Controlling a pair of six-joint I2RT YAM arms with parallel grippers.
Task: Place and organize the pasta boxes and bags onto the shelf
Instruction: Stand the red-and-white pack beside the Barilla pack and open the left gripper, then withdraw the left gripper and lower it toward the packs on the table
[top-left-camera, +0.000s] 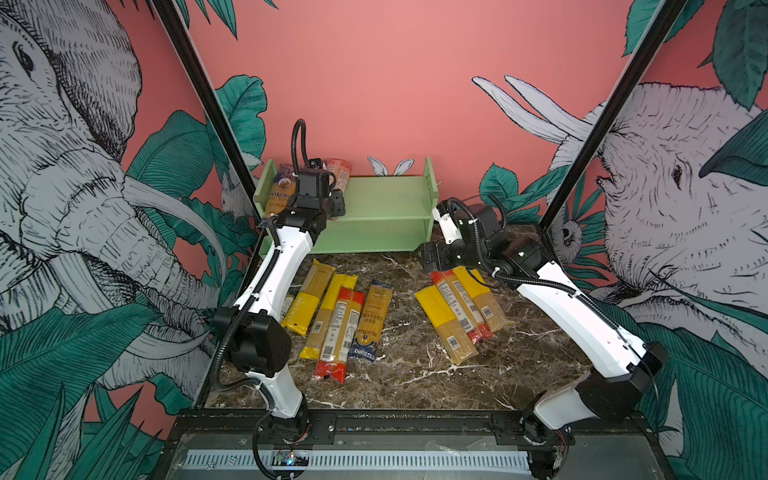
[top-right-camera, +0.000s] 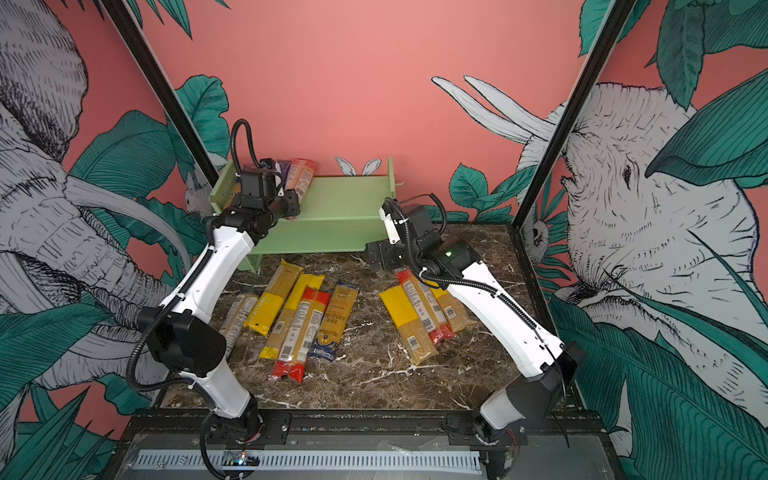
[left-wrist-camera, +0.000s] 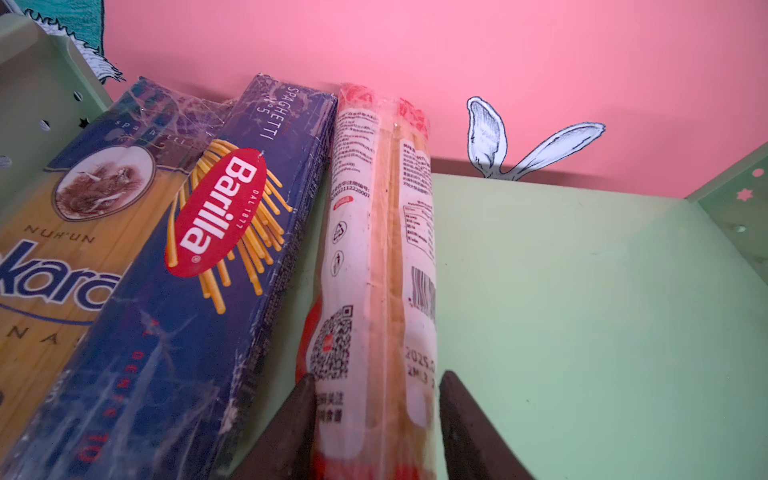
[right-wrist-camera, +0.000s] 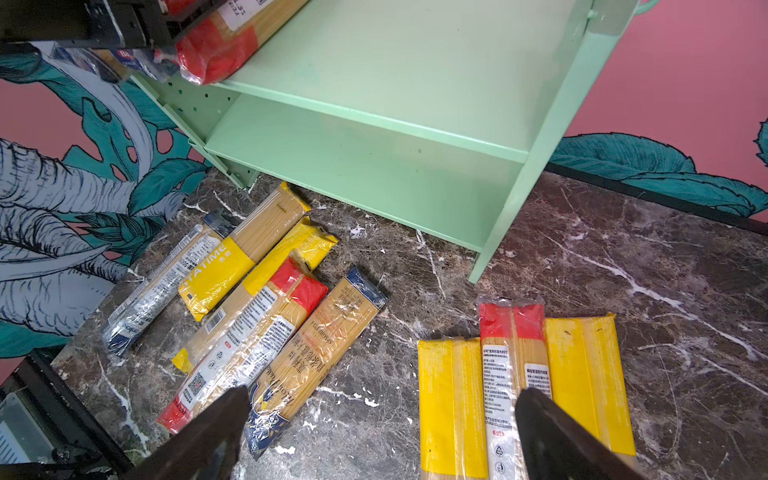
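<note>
1. L gripper (left-wrist-camera: 376, 374): fingers part-open, straddling red-ended pack (left-wrist-camera: 374, 249) lying on shelf (top-left-camera: 374, 199) top tier. Slim gap on one side, no firm hold.
2. That pack lies next to Barilla box (left-wrist-camera: 216, 232).
3. R gripper (right-wrist-camera: 384, 390): wide open, empty, above pile of packs (top-left-camera: 461, 316) on table (top-left-camera: 407, 365).
4. More packs (right-wrist-camera: 249, 316) lie nearby on the table.

We count three long spaghetti packs (left-wrist-camera: 374, 249) at our left gripper (left-wrist-camera: 376, 374), eight below our right gripper (right-wrist-camera: 384, 390), one mint-green two-tier shelf (right-wrist-camera: 374, 124).
</note>
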